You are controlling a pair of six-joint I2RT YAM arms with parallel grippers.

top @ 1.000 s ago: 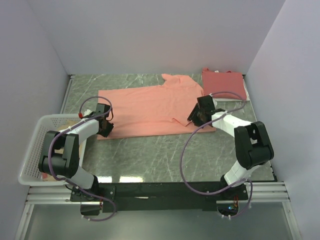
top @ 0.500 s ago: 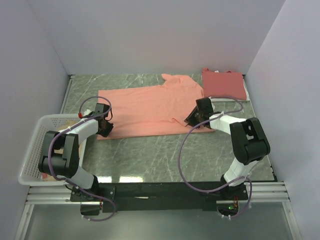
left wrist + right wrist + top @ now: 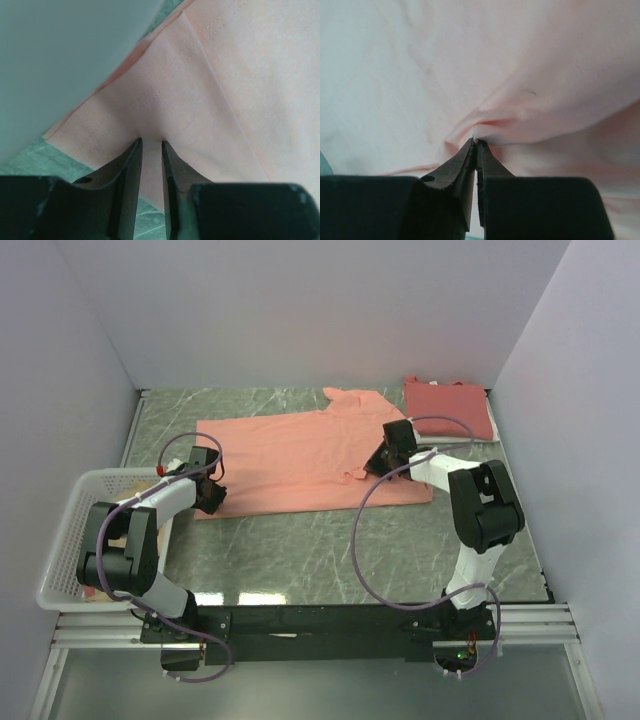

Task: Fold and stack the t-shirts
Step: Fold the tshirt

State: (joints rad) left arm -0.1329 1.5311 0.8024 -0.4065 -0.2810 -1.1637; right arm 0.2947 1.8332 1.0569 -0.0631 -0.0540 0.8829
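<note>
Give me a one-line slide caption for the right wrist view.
Right gripper pinched shut on a raised fold of the pink t-shirt.

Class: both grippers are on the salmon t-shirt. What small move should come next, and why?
Probably move the right gripper slightly further toward the back, keeping the left still. The left gripper rests part open on the t-shirt at a near corner, the right gripper pinches a puckered fold; the cloth lies flat on the table.
</note>
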